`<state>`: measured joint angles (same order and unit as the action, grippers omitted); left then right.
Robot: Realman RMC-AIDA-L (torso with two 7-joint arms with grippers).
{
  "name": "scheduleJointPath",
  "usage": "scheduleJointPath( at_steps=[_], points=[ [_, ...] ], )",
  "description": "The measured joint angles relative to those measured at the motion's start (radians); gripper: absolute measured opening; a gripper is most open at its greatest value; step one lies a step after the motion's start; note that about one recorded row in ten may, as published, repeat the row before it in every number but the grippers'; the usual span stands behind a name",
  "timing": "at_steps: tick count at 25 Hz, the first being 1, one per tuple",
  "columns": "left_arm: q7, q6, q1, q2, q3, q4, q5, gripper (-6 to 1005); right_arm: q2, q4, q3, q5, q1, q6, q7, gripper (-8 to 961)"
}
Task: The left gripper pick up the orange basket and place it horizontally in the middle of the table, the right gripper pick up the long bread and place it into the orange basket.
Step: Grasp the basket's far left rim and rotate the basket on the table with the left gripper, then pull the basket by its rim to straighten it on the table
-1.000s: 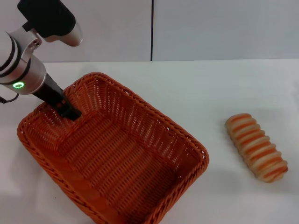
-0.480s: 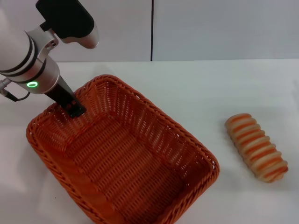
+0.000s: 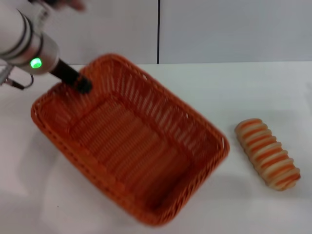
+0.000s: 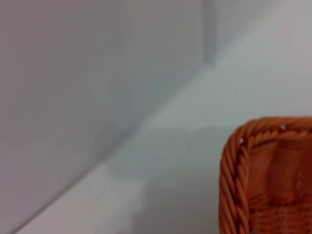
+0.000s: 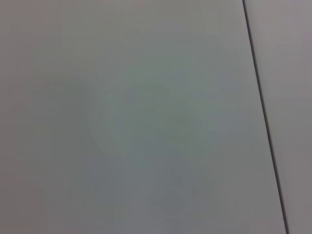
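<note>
I have the left gripper (image 3: 82, 85) fingers clamped on the orange basket (image 3: 131, 141) rim, basket diagonal; long bread (image 3: 267, 153) lies untouched well apart.

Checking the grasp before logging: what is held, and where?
The left gripper holds the orange basket by its far-left rim; the long bread lies free.

Left end effector (image 3: 80, 84) clamped on basket (image 3: 146, 165) rim, upper left; bread (image 3: 267, 154) lower right on counter (image 3: 243, 87).
</note>
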<state>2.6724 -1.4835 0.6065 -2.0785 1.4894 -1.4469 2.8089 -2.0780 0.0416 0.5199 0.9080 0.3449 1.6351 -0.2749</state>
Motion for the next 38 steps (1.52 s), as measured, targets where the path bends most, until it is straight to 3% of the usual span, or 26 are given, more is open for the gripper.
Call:
scheduleJointPath(
  at_steps=[3,13,17,29,38],
  points=[
    [0.146,0.019,0.029,0.003,-0.15,0.011,0.008,281,0.001,0.0,0.0,0.0,0.007,0.0,-0.002,632],
    [0.205,-0.016,0.031,0.013,-0.36,0.139,0.059,249,0.006,-0.006,0.0,0.0,0.035,0.001,-0.003,632],
    [0.205,-0.034,-0.009,0.013,-0.372,0.122,0.069,222,0.009,-0.007,0.001,0.002,0.054,-0.007,-0.004,632],
    [0.213,-0.185,-0.174,0.0,-0.378,-0.105,0.003,189,0.013,-0.008,0.009,0.008,0.087,-0.015,-0.006,632],
    [0.213,-0.195,-0.275,0.0,-0.381,-0.131,-0.111,173,0.007,-0.008,0.013,0.01,0.086,-0.005,-0.006,631]
  ],
)
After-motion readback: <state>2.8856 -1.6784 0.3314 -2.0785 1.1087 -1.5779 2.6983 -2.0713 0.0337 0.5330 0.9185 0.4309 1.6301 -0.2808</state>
